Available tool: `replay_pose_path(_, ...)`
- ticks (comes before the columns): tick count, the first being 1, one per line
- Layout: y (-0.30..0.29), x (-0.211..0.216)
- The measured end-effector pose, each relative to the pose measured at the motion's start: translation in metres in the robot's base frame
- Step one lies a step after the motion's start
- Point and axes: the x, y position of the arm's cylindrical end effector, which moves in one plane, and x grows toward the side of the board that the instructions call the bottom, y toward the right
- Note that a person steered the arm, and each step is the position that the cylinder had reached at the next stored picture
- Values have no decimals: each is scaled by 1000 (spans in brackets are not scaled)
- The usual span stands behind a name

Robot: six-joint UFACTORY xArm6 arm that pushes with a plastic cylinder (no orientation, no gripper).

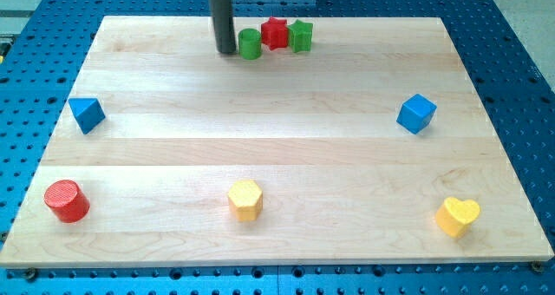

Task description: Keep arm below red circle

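Note:
The red circle (66, 199), a short red cylinder, stands near the board's bottom left corner. My tip (226, 52) rests on the board near the view's top, just left of a green cylinder (250, 44). The tip is far above and to the right of the red circle in the view. A red star (275, 34) and a green star (300, 36) sit in a row to the right of the green cylinder.
A blue triangle (87, 114) lies at the left edge. A blue cube (416, 114) is at the right. A yellow hexagon (245, 199) is at bottom centre and a yellow heart (457, 216) at bottom right. The wooden board (277, 139) lies on a blue perforated table.

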Motion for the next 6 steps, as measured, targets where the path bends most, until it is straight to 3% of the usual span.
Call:
replay_pose_path(1, 9, 0)
replay_pose_path(2, -80, 42)
replay_pose_path(4, -56, 223)
replay_pose_path(6, -126, 336)
